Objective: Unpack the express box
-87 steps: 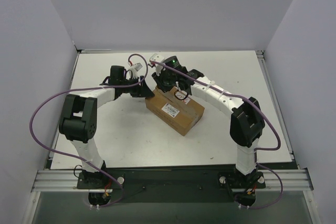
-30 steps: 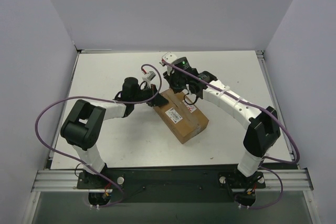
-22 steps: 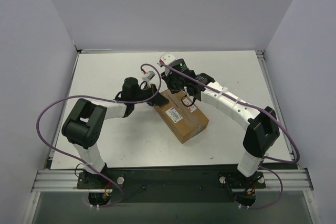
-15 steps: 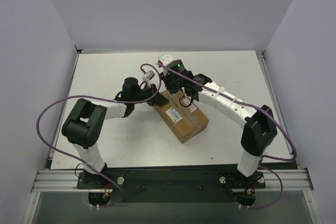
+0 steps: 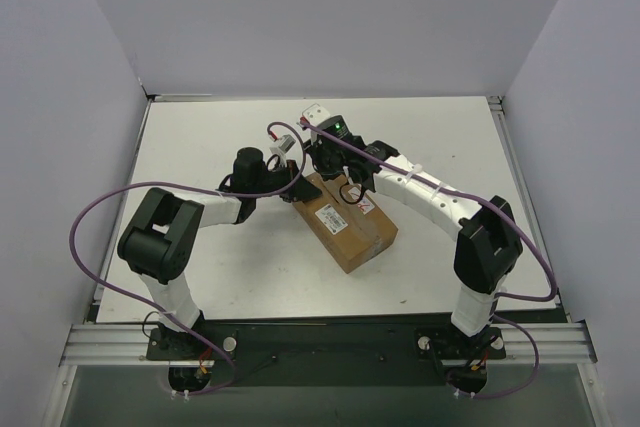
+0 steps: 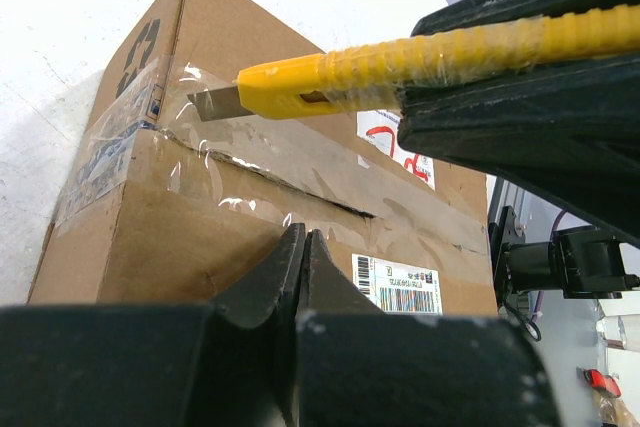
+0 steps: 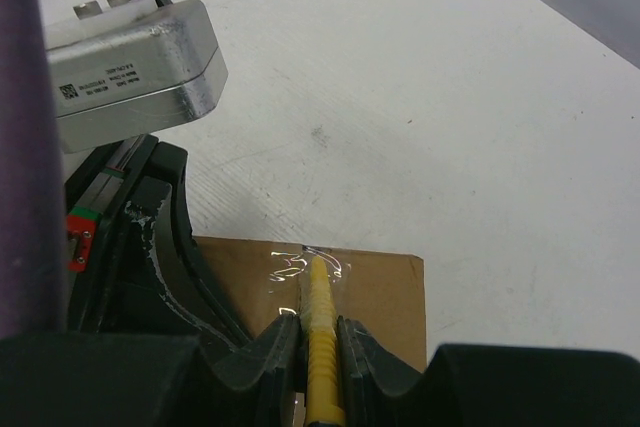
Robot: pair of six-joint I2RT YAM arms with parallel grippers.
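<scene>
The express box [image 5: 352, 230], a brown carton with a white label and clear tape, lies slanted mid-table. My left gripper [image 5: 296, 191] is shut and empty, its fingertips [image 6: 302, 239] pressed against the box's [image 6: 190, 222] far-left end. My right gripper [image 5: 336, 169] hangs over the same end, shut on a yellow utility knife [image 6: 400, 62]. The knife's bare blade [image 6: 212, 104] is at the taped top seam, close to the box's end edge. In the right wrist view the knife [image 7: 320, 342] sits between the fingers of the right gripper [image 7: 318, 325], pointing down at the shiny tape on the box [image 7: 385, 292].
The seam [image 6: 300, 192] between the top flaps shows as a dark slit under wrinkled tape. White table [image 5: 200, 137] surrounds the box, with grey walls on three sides. The left wrist's camera housing [image 7: 130, 62] sits close beside the right gripper.
The right wrist has shifted slightly left toward the box's far-left end with the knife. The box and the left arm have stayed put over the last second.
</scene>
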